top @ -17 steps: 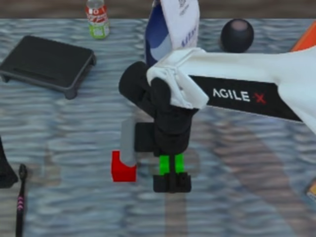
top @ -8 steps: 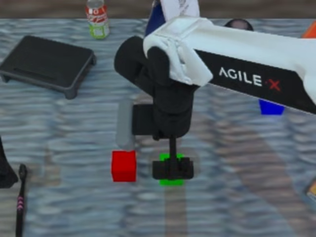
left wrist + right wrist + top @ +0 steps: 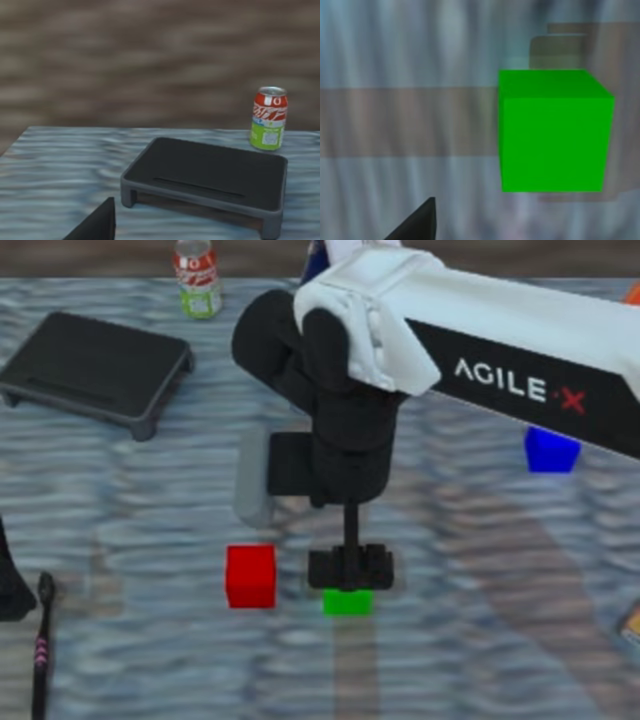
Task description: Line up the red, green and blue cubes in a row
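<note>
Right claw (image 3: pixel 350 568) hangs open above the green cube (image 3: pixel 347 602), which sits free on the surface just right of the red cube (image 3: pixel 250 575).

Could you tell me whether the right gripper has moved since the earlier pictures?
Yes. Against the red cube, the right gripper has drawn back toward the table's far edge, uncovering the green cube.

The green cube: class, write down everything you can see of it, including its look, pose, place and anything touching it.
The green cube is a small, plain, matte, bright green block with flat faces and sharp edges. It sits flat and upright on the table, right of the red cube with a gap between them. From above, the right gripper covers part of it. In the right wrist view nothing touches it but the table.
</note>
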